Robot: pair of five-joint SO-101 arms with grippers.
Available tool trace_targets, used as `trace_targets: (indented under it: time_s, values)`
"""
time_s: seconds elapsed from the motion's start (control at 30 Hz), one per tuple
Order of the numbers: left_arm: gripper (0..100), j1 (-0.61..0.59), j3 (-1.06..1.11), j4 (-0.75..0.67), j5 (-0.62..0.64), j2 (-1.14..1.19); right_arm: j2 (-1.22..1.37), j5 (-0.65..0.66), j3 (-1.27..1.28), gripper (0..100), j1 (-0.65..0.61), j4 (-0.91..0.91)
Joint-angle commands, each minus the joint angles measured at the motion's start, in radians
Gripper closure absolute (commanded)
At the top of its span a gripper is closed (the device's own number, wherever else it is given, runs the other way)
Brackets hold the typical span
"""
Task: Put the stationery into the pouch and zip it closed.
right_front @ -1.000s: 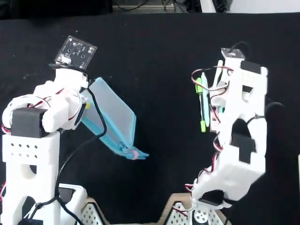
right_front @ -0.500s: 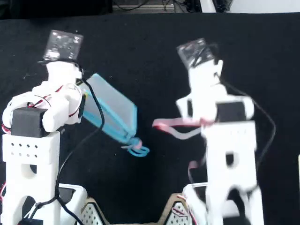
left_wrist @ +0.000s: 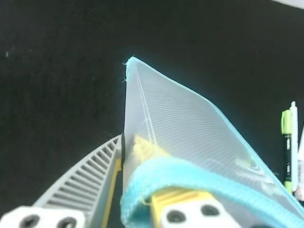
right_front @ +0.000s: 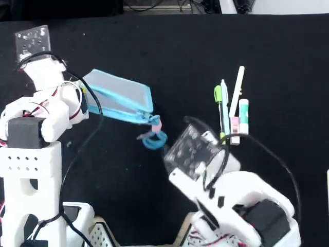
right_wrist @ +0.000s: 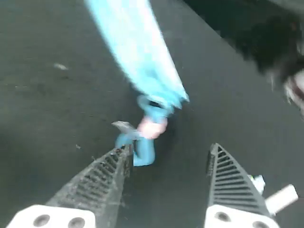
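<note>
A translucent pouch [right_front: 121, 96] with blue trim hangs tilted above the black table, and my left gripper [right_front: 85, 103] is shut on its left end. In the left wrist view the pouch [left_wrist: 190, 128] is pinched in the left gripper [left_wrist: 137, 190]. Its zip pull [right_front: 153, 131], a blue loop with a pink tag, dangles at the right corner. My right gripper [right_wrist: 170, 148] stands open just short of the zip pull [right_wrist: 145, 137]. To the right on the table lie a green pen [right_front: 218, 100], a white pen [right_front: 237, 87], a glue stick [right_front: 243, 116] and a pink eraser [right_front: 235, 126].
The right arm's wrist board [right_front: 193, 149] sits low at centre, close to the stationery's near ends. The black table [right_front: 169, 51] stretches back to its far edge. The left arm's white base [right_front: 31, 175] stands at the left.
The right arm has swung from beside the stationery down to the centre, facing the zip pull. The left arm has drawn the pouch up and leftward and turned it flatter.
</note>
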Motion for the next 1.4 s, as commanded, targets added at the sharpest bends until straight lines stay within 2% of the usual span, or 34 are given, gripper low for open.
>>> trace_targets:
  time_s: [0.0,0.13,0.27,0.43,0.73,0.8,0.9,0.97,1.03,1.13,1.23,1.37]
  values:
    - [97,-0.005,-0.053,-0.009,0.035,-0.003,-0.01,0.006,0.007,71.1,-0.087,-0.034]
    - [97,-0.007,-0.053,0.055,0.035,-0.003,-0.01,0.006,0.105,66.8,-0.087,-0.14]
    - [97,-0.007,-0.053,0.101,0.023,-0.003,-0.012,0.008,0.229,66.5,-0.103,-0.282]
    - [97,-0.007,-0.053,0.137,-0.051,-0.005,-0.012,0.005,0.311,66.6,-0.101,-0.419]
    - [97,-0.005,-0.053,0.181,-0.052,-0.005,-0.012,0.0,0.469,67.8,-0.1,-0.623]
    - [97,-0.005,-0.053,0.181,-0.081,-0.005,-0.012,0.0,0.47,75.8,-0.1,-0.624]
    - [97,-0.005,-0.053,0.192,-0.127,-0.005,-0.019,0.0,0.466,99.8,-0.1,-0.629]
    - [97,0.016,-0.053,0.204,-0.17,-0.005,-0.019,0.0,0.45,94.8,-0.077,-0.609]
    - [97,0.056,-0.062,0.238,-0.241,-0.008,-0.015,0.006,0.424,99.2,-0.025,-0.586]
    - [97,0.12,-0.065,0.284,-0.334,-0.017,-0.012,0.008,0.383,98.8,0.075,-0.546]
    - [97,0.145,-0.065,0.311,-0.371,-0.012,-0.012,0.008,0.309,98.8,0.135,-0.48]
    - [86,0.151,-0.065,0.313,-0.379,-0.015,-0.001,0.008,0.166,98.8,0.175,-0.322]
